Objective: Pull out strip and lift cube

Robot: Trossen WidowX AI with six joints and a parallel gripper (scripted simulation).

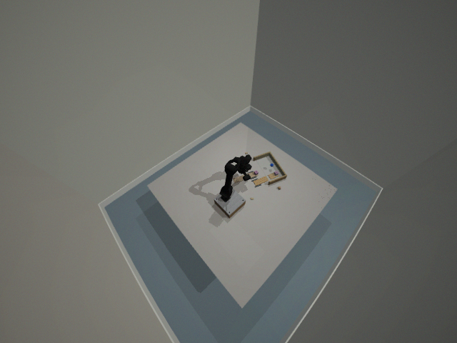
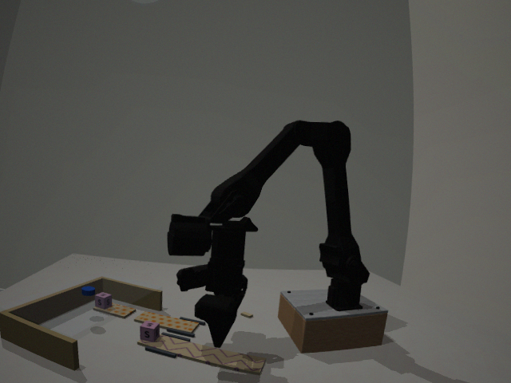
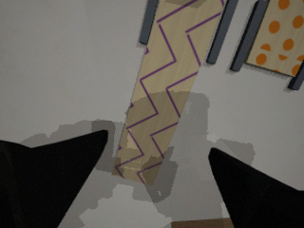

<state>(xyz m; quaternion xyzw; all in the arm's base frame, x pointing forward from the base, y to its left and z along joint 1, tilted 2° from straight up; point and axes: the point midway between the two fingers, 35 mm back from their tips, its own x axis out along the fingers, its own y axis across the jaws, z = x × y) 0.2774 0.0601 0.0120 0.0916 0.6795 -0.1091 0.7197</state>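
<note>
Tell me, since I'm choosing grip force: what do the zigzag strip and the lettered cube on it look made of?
The zigzag strip looks like thin pale wood or card: tan, matte, flat, with purple lines. The purple cube looks like matte painted wood or plastic, hard-edged, marked S. The open claw hangs over the strip's near end.
</note>
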